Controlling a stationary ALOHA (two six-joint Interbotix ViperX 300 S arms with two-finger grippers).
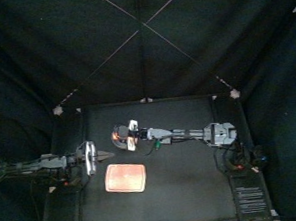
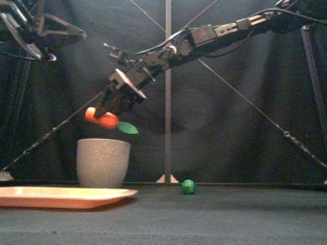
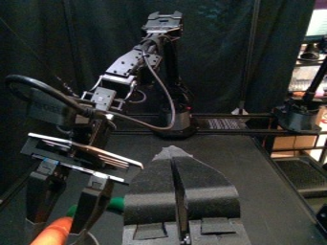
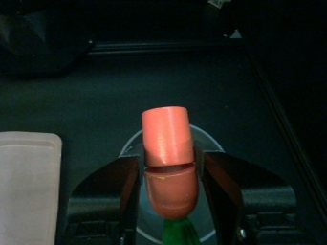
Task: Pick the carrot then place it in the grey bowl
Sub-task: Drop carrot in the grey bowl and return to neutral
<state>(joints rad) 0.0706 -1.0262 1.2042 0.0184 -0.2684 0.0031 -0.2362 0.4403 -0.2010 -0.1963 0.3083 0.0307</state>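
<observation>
Carrot (image 2: 102,119) is hanging clamped in the right tool (image 2: 107,108), clear above the grey bowl's (image 2: 103,163) rim. Pink tray (image 2: 64,196) is lying just in front of the bowl, and a small green toy (image 2: 188,187) is sitting right of the bowl. Left tool (image 1: 86,158) is resting at the counter's left side, jaws together.

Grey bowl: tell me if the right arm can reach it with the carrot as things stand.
Probably yes. The right gripper, shut on the carrot, hangs just above the grey bowl and its open mouth, with nothing between them.
</observation>
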